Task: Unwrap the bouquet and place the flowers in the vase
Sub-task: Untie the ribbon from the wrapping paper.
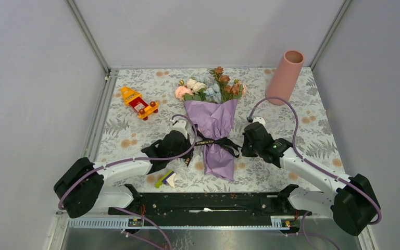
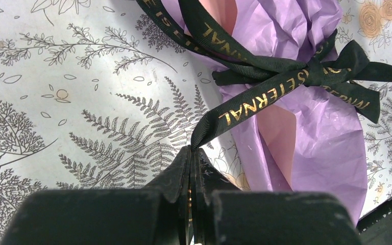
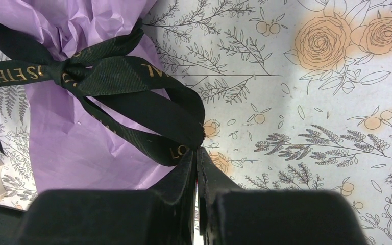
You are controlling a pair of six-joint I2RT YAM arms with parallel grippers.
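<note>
Bouquet (image 1: 214,125) lies mid-frame; left gripper (image 2: 191,149) pinches the ribbon (image 2: 265,94) tail, right gripper (image 3: 198,151) pinches its other tail; vase (image 1: 285,77) stands upper right.

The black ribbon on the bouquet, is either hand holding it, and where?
Both hold the ribbon: the left hand pinches the end of one strand, the right hand the end of the other.

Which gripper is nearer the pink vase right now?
Right. The right gripper, shut on a tail of the ribbon, lies on the same side of the bouquet as the vase; the left gripper, shut on a ribbon tail, is across the bouquet, farther off.
</note>
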